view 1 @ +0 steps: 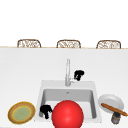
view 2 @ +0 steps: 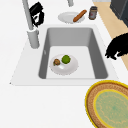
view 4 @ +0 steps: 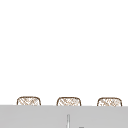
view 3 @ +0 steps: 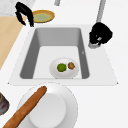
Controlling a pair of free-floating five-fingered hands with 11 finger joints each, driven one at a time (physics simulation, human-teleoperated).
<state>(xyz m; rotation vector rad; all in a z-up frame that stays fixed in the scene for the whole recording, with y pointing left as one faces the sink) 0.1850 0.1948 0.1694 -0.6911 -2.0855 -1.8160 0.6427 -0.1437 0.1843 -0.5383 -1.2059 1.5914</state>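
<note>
My right hand point(view 1: 79, 74) hovers just right of the tall grey faucet point(view 1: 67, 72), its fingers near the small side handle; it shows against the spout in the left side view point(view 2: 37, 13) and over the faucet base in the right side view point(view 3: 100, 35). My left hand point(view 1: 46, 111) hangs over the sink's front left corner with relaxed, drooping fingers and holds nothing; it also appears as the hand point(view 2: 117, 47) by the sink's front rim and as the hand point(view 3: 23, 13) beside the yellow plate. In the sink point(view 2: 98, 52) stands a white bowl point(view 2: 63, 67) with a lime point(view 2: 66, 59) and a brown piece point(view 2: 57, 61).
A big red ball point(view 1: 67, 115) covers the sink's front middle. A yellow-rimmed plate point(view 1: 21, 112) lies on the counter at the left. At the right, a white plate point(view 1: 113, 100) carries a baguette point(view 1: 113, 109), with a dark jar point(view 1: 115, 117) before it. Three wicker chair backs stand behind the counter.
</note>
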